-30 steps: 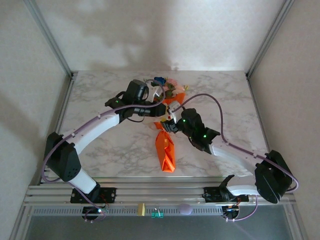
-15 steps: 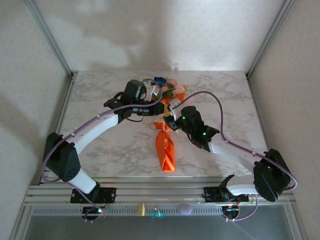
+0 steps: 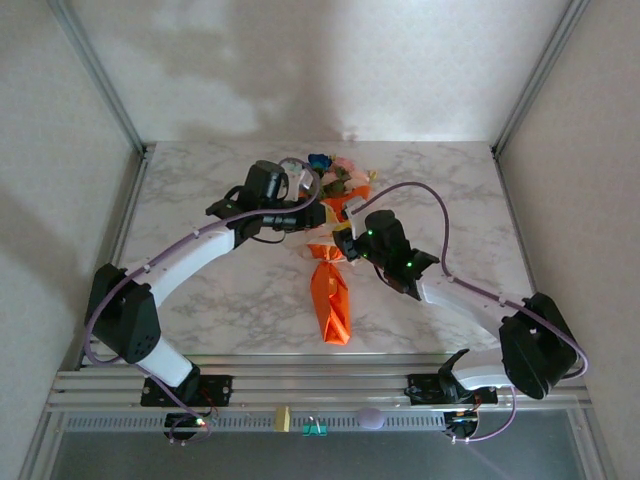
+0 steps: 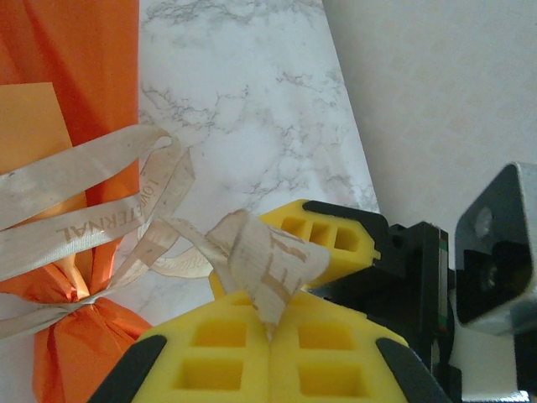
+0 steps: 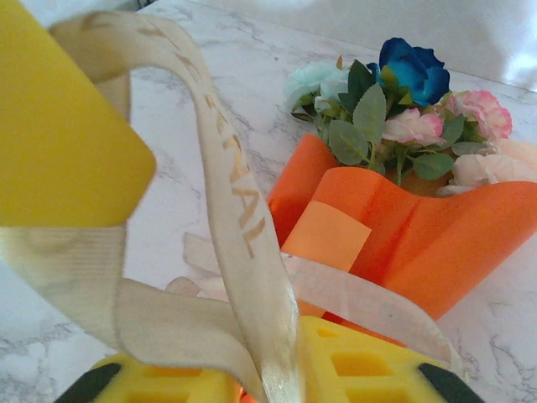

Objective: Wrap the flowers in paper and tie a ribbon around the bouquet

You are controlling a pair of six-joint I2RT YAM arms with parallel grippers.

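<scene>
Shows, from above, the bouquet point(image 3: 330, 305) lying at mid-table, point toward the arm bases, flowers point(image 3: 335, 172) fanned out at the far end, orange paper point(image 5: 419, 227) flaring open beneath the blooms. Over the last second, has brought the right gripper point(image 3: 341, 238) slightly farther down and in toward the cone's waist, and has narrowed its jaws from wide to a slim gap around the ribbon point(image 5: 239, 210). Cannot confirm a true pinch from the right wrist view: drapes over one yellow finger and runs down past the other, with a gap left between. Finds the left gripper point(image 4: 268, 323) clenched, pads pressed together on a folded end of ribbon, just beside the cone, having drifted only a touch to the left. Suggests both ribbon ends nearly in hand, with a band already cinched around the paper's waist; so, probably, well into the tying, wrapping done, knot not yet pulled tight. Reads "ETERNAL" in brownish capitals along the cream strip in the left wrist view, perhaps following "LOVE", though uncertain; in the right wrist view, reads "NAL". No brand or other label legible.
</scene>
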